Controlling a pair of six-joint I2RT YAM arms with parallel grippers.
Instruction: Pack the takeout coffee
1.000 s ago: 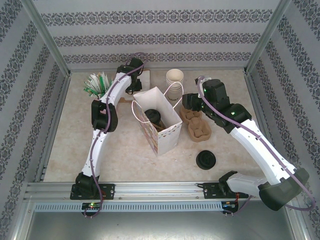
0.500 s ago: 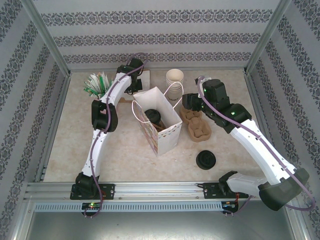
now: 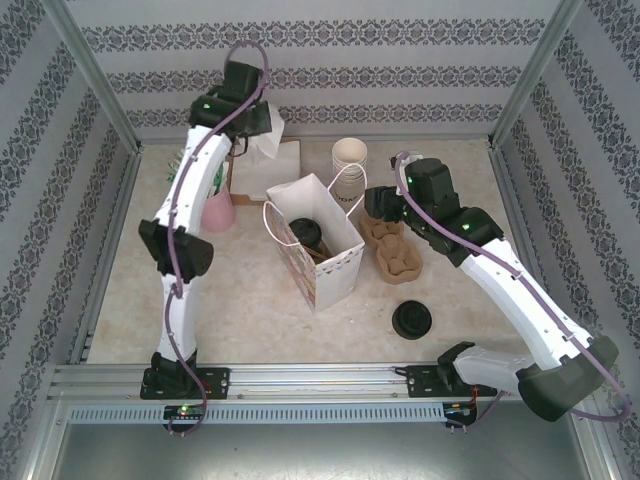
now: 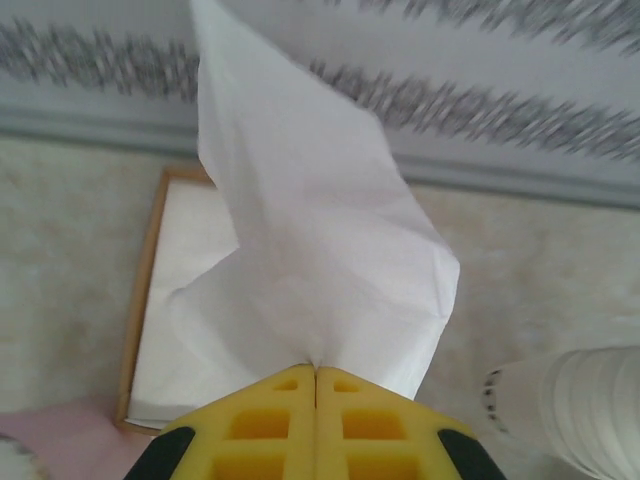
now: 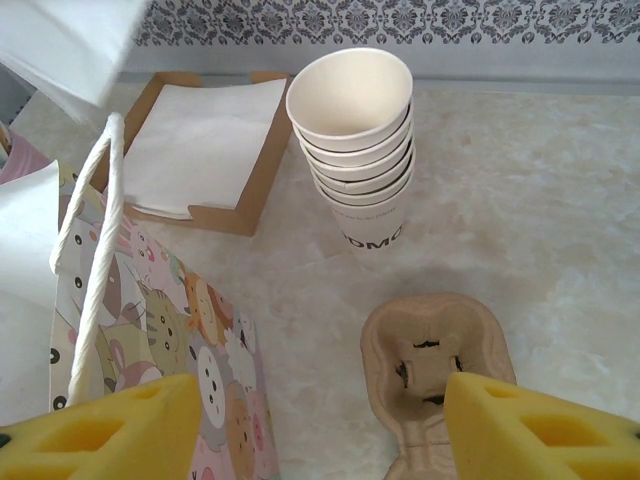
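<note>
White paper napkin (image 4: 320,250) is pinched between my left fingers (image 4: 265,420), which are pressed together on it above the brown cardboard napkin tray (image 4: 142,300) at the upper left. My right fingers (image 5: 110,430) stand apart. The cream paper cup with round black lid (image 3: 305,232) sits inside the white paper bag (image 3: 335,265), mid-frame.

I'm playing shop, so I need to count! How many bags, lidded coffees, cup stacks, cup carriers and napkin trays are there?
paper bag: 1
lidded coffee: 1
cup stack: 1
cup carrier: 1
napkin tray: 1
Total: 5
</note>
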